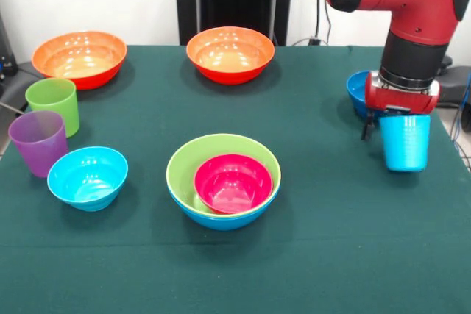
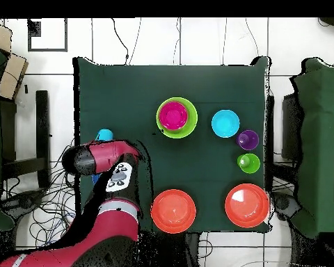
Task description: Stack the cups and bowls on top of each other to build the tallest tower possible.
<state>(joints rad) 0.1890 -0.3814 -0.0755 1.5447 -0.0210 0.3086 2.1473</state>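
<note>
— One cup is in the gripper [image 1: 404,124] at this moment, yes?

— No. The gripper is open at the light blue cup [image 1: 405,143]. The cup stands upright under the red and black arm [image 1: 412,12], and its bottom is on the table [image 1: 324,255]. In the overhead view only a small part of this cup shows beside the arm, close to one side edge of the table.

— What is nearest to it?

— Just behind the gripper stands the small dark blue bowl [image 1: 358,92]. The arm hides most of it.

— And the tower?

— The tower [image 1: 224,180] is in the middle of the table, well apart from the gripper. It has three pieces: the large blue bowl [image 1: 221,218] at the bottom, the lime green bowl [image 1: 184,167] nested inside it, and the small magenta bowl [image 1: 232,182] inside the green one, a little toward one side.

— The other things?

— Two orange bowls stand at the robot's side of the table, one [image 1: 230,54] near the middle of that edge and the other [image 1: 79,58] at the corner. On the side opposite to the gripper, the lime green cup [image 1: 54,104] and the purple cup [image 1: 38,142] stand upright, just beside each other. The small cyan bowl [image 1: 87,177] is next to the purple cup, between it and the tower. All of these are empty.
</note>
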